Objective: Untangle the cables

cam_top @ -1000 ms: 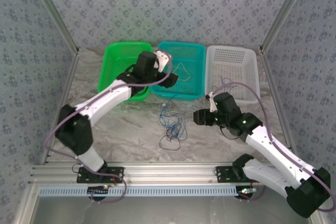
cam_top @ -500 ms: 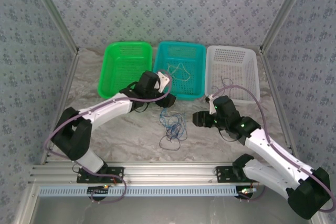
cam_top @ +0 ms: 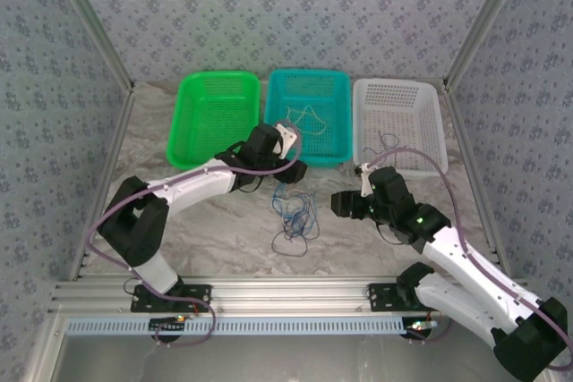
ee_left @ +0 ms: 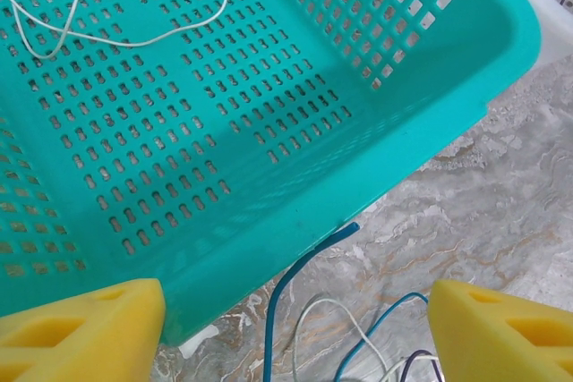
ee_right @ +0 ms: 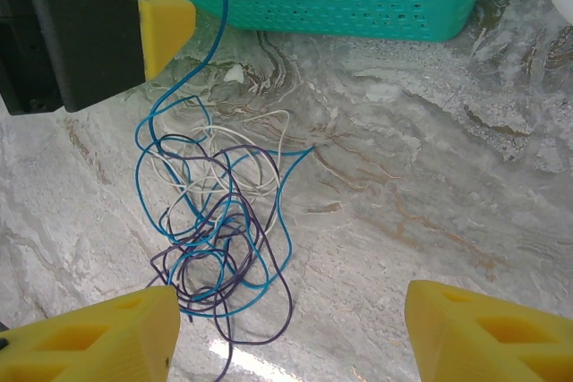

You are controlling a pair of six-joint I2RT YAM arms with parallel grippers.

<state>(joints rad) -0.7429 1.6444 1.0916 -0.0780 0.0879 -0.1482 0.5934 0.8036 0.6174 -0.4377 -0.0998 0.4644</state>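
- The marble table point(cam_top: 206, 221) had bare surface at 9 o'clock and at 6 o'clock of the tangle, out to the metal rail along the near edge.
- Three baskets stood in a row along the far edge: green basket point(cam_top: 215, 114), teal basket point(cam_top: 309, 75) and white basket point(cam_top: 403, 100), rims almost touching.
- The left gripper point(cam_top: 292, 170) hung at the near rim of the teal basket. Its yellow fingers point(ee_left: 81, 319) were spread wide with nothing clamped.
- The right gripper point(cam_top: 340, 203) sat low over the table at 3 o'clock of the tangle, facing it. It was released too, its pads point(ee_right: 488, 328) well apart and bare.
- The tangle of cables point(cam_top: 294, 216), blue, white and dark purple loops, lay on the marble just at 6 o'clock of the left gripper and near the right one at its 9 o'clock.
- One blue cable end point(ee_left: 291, 279) rose from the tangle between the left fingers, against the basket wall, gripped by neither.
- A loose white cable point(cam_top: 300, 118) lay inside the teal basket.
- A dark cable point(cam_top: 387, 140) lay in the near part of the white basket.
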